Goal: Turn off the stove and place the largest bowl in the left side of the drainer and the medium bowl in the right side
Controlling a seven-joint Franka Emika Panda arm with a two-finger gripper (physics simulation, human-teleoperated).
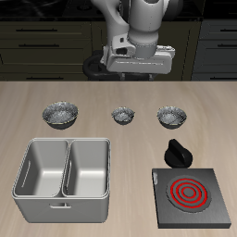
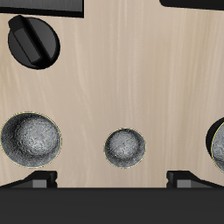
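The stove [image 1: 191, 197] sits near the front edge, its burner [image 1: 188, 192] glowing red, with the black knob [image 1: 176, 153] just behind it. Three speckled metal bowls stand in a row farther back. The largest bowl [image 1: 60, 113] is behind the drainer [image 1: 63, 193], and the medium bowl [image 1: 171, 116] is behind the knob. Both drainer compartments hold nothing. My gripper [image 1: 139, 72] hangs open high above the table behind the bowls, holding nothing. The wrist view shows the knob [image 2: 32, 42], the medium bowl [image 2: 31, 138], an edge of the largest bowl [image 2: 219, 144] and my gripper [image 2: 112, 180].
The smallest bowl [image 1: 123, 115] [image 2: 124, 147] stands between the other two. Dark cabinets run behind the table's back edge.
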